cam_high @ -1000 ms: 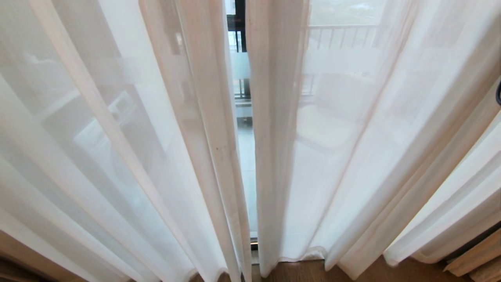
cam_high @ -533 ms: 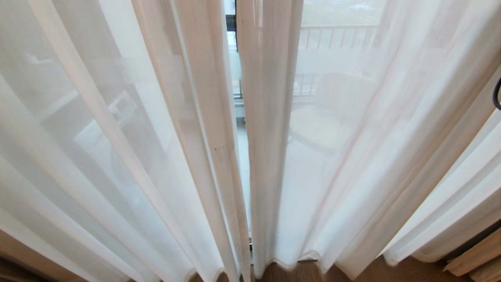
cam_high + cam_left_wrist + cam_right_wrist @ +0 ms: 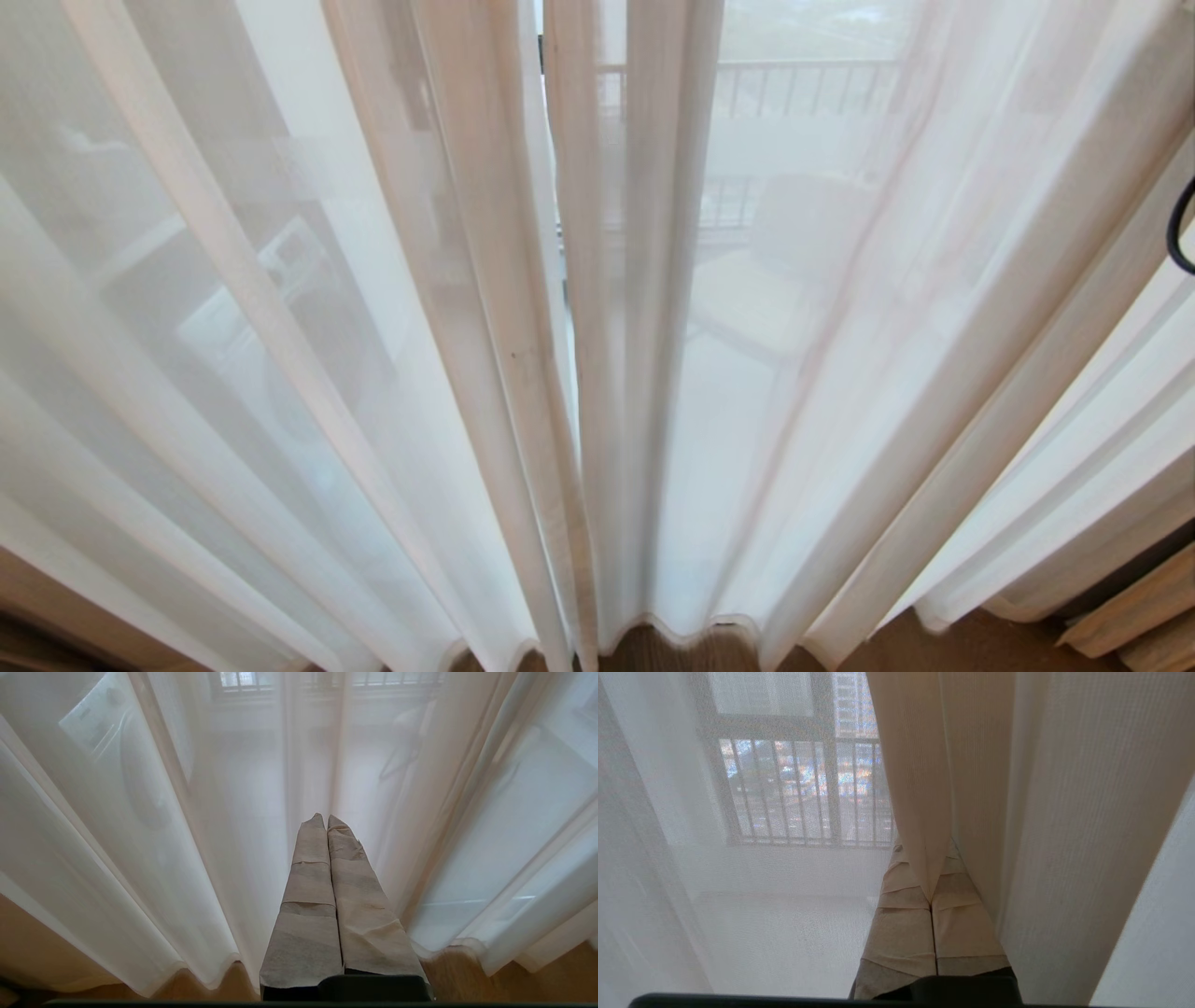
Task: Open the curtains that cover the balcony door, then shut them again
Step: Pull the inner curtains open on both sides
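Curtains [image 3: 597, 373] hang drawn before railing [image 3: 803, 84]; right fingers [image 3: 903, 914] pinch a fold, left fingers [image 3: 310, 877] pressed together.

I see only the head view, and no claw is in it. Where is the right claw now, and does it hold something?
Observer: The right claw is shut on a fold of the sheer curtain; the fabric is pinched between its tape-wrapped fingers.
Operator: Understood. And the left claw?
Observer: The left claw is shut on nothing. It points toward the curtain, whose hem hangs just over the wood floor.
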